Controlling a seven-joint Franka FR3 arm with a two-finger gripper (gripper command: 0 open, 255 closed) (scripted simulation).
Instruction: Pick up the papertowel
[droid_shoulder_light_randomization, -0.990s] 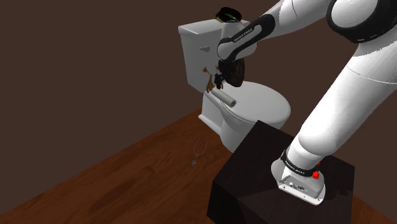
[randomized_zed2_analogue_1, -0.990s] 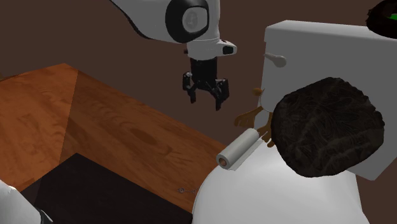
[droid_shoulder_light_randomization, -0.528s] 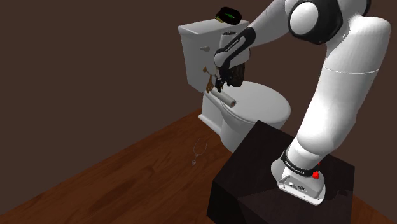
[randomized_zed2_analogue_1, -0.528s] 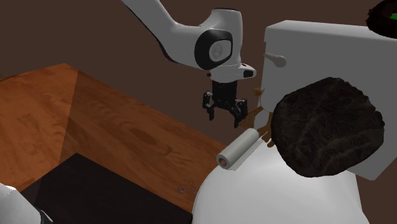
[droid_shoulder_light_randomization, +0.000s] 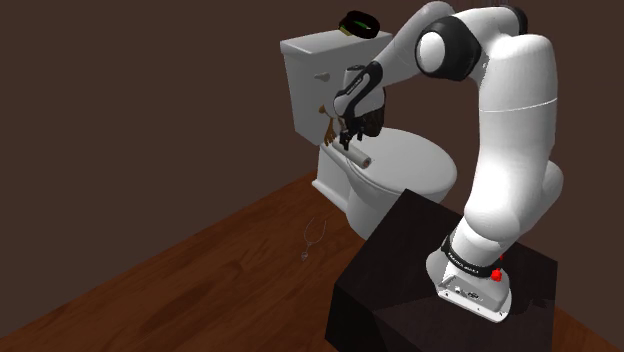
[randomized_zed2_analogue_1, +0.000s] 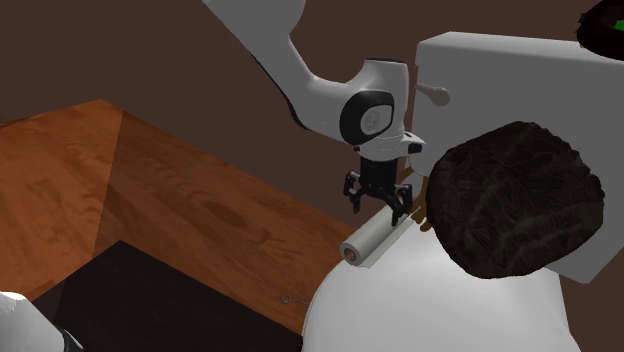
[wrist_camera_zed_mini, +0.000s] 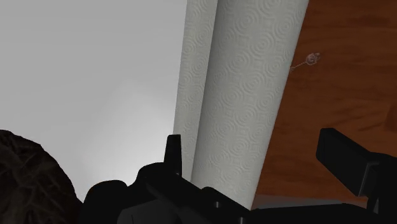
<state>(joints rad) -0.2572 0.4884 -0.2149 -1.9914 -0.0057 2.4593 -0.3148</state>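
Hovering with the gripper (randomized_zed2_analogue_1: 378, 212) spread over the paper towel (randomized_zed2_analogue_1: 375, 237)

Reaches up and to the shoulder view's left from the dark stand (droid_shoulder_light_randomization: 400, 260) and points the black gripper (droid_shoulder_light_randomization: 347, 140) down at the white paper towel (droid_shoulder_light_randomization: 352, 152). Hangs just above it with the 2 fingers (wrist_camera_zed_mini: 347, 162) apart, 1 on each side of its width. Clamps nothing. From the wrist, shows the embossed paper towel (wrist_camera_zed_mini: 245, 89) running between the fingers, close to 1 and clear of the other.

Finds the paper towel lying on its side on the closed white toilet lid (randomized_zed2_analogue_1: 430, 300), at the lid's left edge in the second exterior view, with 1 end toward the tank (randomized_zed2_analogue_1: 520, 80) and the other end, with its reddish core, on the near side. Shows a dark, shaggy round object (randomized_zed2_analogue_1: 515, 200) just right of the paper towel in that view, resting against the tank. Shows a thin necklace with a pendant on the wooden floor (droid_shoulder_light_randomization: 200, 290), left of the toilet in the shoulder view and well apart from the paper towel.
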